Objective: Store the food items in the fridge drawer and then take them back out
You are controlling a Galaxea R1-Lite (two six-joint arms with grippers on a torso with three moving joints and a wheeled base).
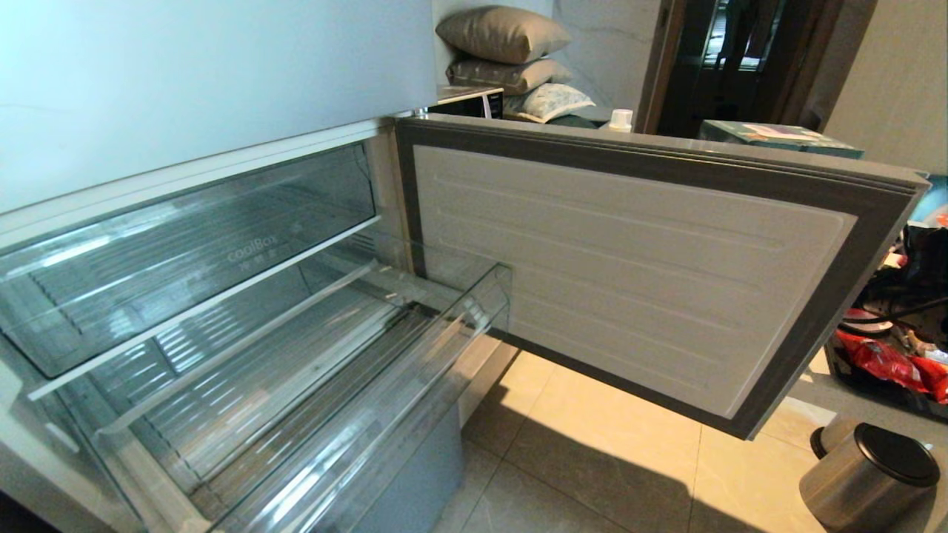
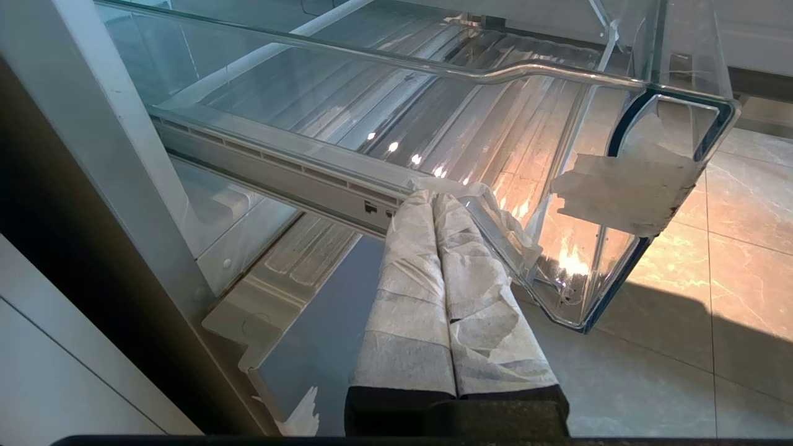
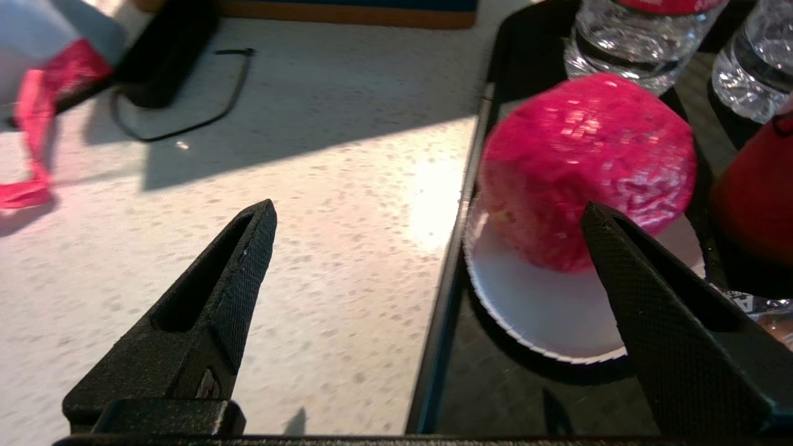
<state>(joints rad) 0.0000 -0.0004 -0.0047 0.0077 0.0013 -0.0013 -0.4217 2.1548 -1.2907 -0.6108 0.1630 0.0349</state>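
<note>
Right gripper [image 3: 427,229] stands wide open over a speckled countertop [image 3: 310,204], holding nothing. One finger hangs above the bare counter, the other above a black tray [image 3: 446,347]. On that tray, a pinkish-red round fruit [image 3: 582,161] sits on a small white paper plate [image 3: 545,310], just ahead of the finger nearest it and apart from it. A second red item [image 3: 756,198] lies just beside the fruit, cut off by the frame edge, type unclear. Clear bottles [image 3: 619,37] stand behind, also on the tray. Red ribbon [image 3: 43,124] and a black cable [image 3: 186,118] lie at the counter's far side.

Left gripper [image 2: 455,204] – fingers wrapped in white tape, pressed together, nothing between them. It sits low beside the fridge drawer [image 2: 545,68], tips near the drawer's side rail.

Fridge drawer, head view [image 1: 385,392]: pulled out, clear plastic, ribbed bottom, no food seen in it. Upper clear bin [image 1: 185,244] marked "coolBox" is pushed in. Fridge door [image 1: 629,259] swung open to the right. Metal bin [image 1: 866,474] on the tiled floor [image 1: 592,459] – lower right. Only part of the right arm shows in the head view.
</note>
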